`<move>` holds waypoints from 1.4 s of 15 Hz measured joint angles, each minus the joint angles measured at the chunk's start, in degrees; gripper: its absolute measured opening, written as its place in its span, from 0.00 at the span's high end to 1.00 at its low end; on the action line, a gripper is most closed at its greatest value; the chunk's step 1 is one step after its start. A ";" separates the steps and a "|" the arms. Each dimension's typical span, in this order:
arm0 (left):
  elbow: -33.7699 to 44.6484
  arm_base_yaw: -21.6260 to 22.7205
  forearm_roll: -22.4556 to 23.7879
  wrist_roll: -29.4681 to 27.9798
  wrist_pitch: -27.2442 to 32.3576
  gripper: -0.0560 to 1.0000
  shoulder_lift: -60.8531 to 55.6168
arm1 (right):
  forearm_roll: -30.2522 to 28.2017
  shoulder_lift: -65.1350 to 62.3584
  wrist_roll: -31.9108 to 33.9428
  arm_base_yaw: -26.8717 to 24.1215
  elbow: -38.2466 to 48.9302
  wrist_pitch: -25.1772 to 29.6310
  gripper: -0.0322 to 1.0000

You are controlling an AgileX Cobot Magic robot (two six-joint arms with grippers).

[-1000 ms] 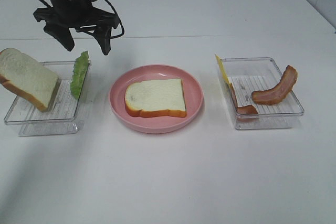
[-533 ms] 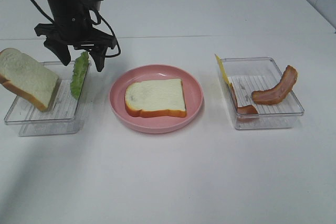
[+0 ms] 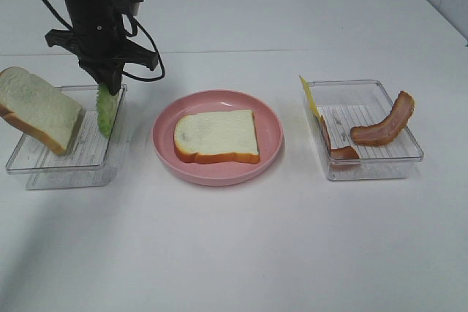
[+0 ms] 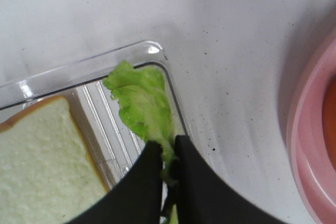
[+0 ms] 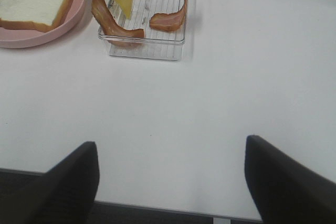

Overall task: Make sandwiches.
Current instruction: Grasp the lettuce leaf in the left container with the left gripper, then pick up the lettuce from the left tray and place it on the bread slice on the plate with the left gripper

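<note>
Where the left hand (image 3: 108,87) meets the lettuce leaf (image 3: 107,113), the high view hides the leaf's upper end behind the black fingers, so you must go by the left wrist view. There the two fingers are pressed together on the leaf, pinching one end, and the ruffled green part spreads out beyond the tips. The leaf stands on edge inside the left tray (image 3: 66,173), against the wall nearest the pink plate (image 3: 164,155). You cannot tell whether its lower end touches the tray floor.

A bread slice (image 3: 40,111) leans tilted at that tray's other end, one corner cut off by the frame. A second bread slice (image 3: 217,137) lies flat on the plate.

In the right tray (image 3: 395,162) the cheese square (image 3: 309,96) shows only as a thin sliver at the wall nearest the plate. One bacon strip (image 3: 384,126) rests up on the far wall, and another (image 3: 338,147) sits partly blurred behind the clear front wall.

Your right hand (image 5: 170,177) is outside the high view. Its wrist view shows two dark fingers spread wide with nothing between them, well apart from the right tray.

Only a narrow strip of surface (image 3: 234,253) separates the left tray from the plate, while a broad white stretch lies in front.
</note>
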 joint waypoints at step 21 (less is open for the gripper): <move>0.00 -9.05 -28.36 4.24 -3.95 0.95 -5.67 | 0.00 0.00 0.00 0.00 0.00 0.00 0.24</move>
